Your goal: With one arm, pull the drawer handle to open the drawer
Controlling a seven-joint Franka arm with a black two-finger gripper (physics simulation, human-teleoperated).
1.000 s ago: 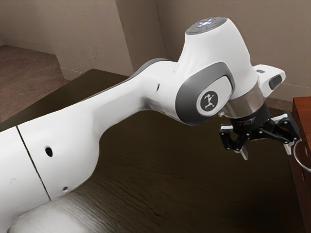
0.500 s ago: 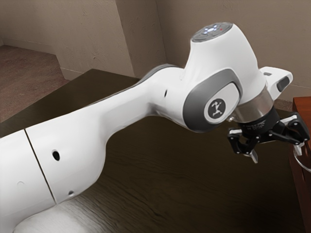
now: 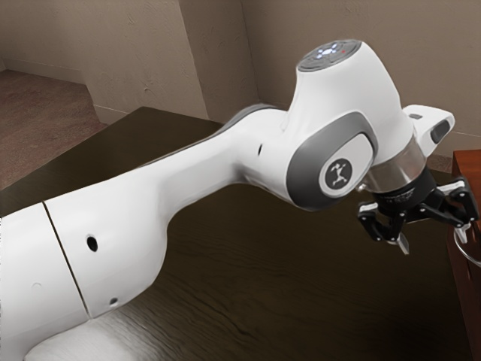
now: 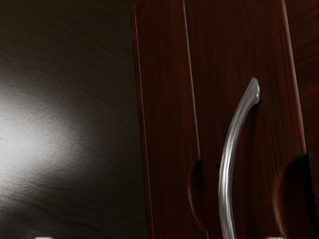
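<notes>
Vs 1.0 s ago: the Franka arm [image 3: 225, 180] has pushed toward 3 o'clock in the exterior view, and the jaws sit closer to the drawer. Vs 0.5 s ago the shift is small, same way and slightly toward 6 o'clock. The wrist has kept the same tilt.

Jaws: wide apart, holding nothing. One white fingertip [image 3: 403, 242] hangs over bare bench. The other is just beside the top end of the drawer handle [image 4: 228, 159]; cannot tell if it touches.

Task thing: the drawer front [image 4: 167, 124], dark red wood, is at the exterior view's 3 o'clock edge, cut off by the frame. The silver bowed handle is on that front, at about 4 o'clock from the jaws in the exterior view. The wrist view looks straight at the handle. Cannot tell how far the drawer is out.

Counts:
- 1 arm
- 1 pair of jaws
- 1 drawer front
- 1 handle
- 2 dark scooped recesses [image 4: 197, 194], one on each side of the handle
- 1 bench [image 3: 263, 293]

Edges and room:
- The bench is dark wood, with open surface under the arm and from the jaws toward 6 and 7 o'clock.
- The bench's far edge runs at 10–11 o'clock in the exterior view, with brown floor [image 3: 37, 113] and beige wall [image 3: 128, 53] beyond.
- In the wrist view the drawer front's side edge meets the bare bench.
</notes>
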